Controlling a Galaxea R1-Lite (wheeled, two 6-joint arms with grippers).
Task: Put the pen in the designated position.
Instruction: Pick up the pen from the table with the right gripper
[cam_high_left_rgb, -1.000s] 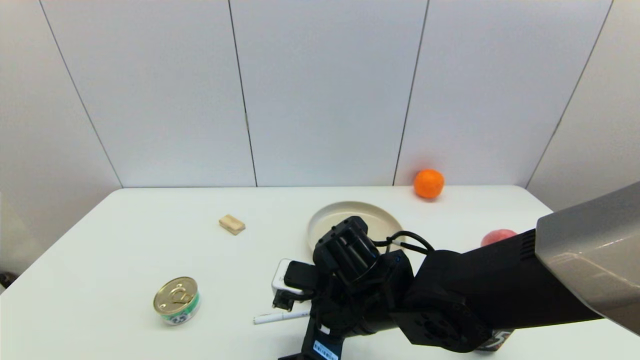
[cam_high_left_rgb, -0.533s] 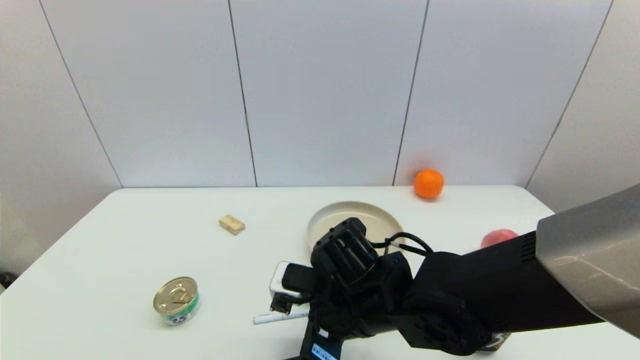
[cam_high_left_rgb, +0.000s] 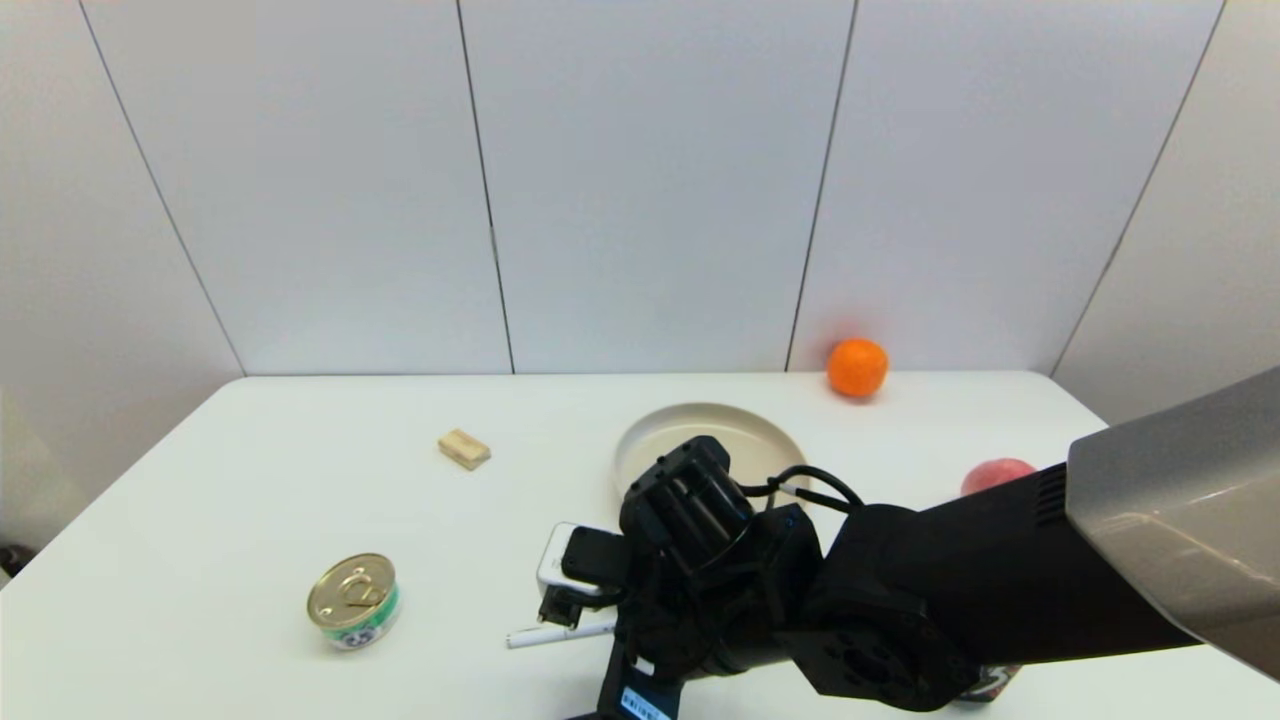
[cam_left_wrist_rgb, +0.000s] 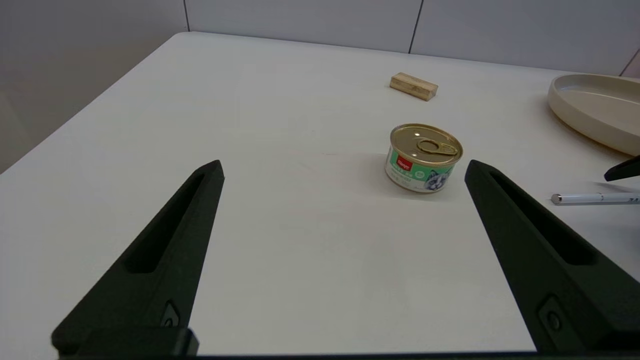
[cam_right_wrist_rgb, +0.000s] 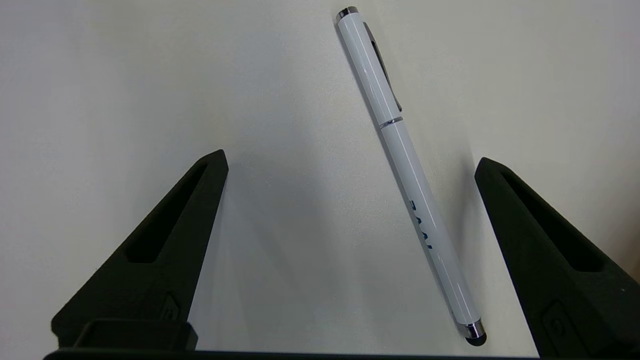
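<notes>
Because the pen (cam_right_wrist_rgb: 407, 170) is slim, rigid, light and glossy, with a round barrel that is judged likely to roll or skid under a careless pinch, it is best taken across the plain barrel near its middle, clear of the clip and the black tip. It is seen lying flat on the white surface (cam_high_left_rgb: 250, 500) near the front edge, between the widely spread fingers of the right hand (cam_right_wrist_rgb: 350, 250), nearer one finger and not yet touched. The left hand (cam_left_wrist_rgb: 345, 260) is held spread and empty over bare surface, with the pet-food can (cam_left_wrist_rgb: 424, 157) beyond it.
</notes>
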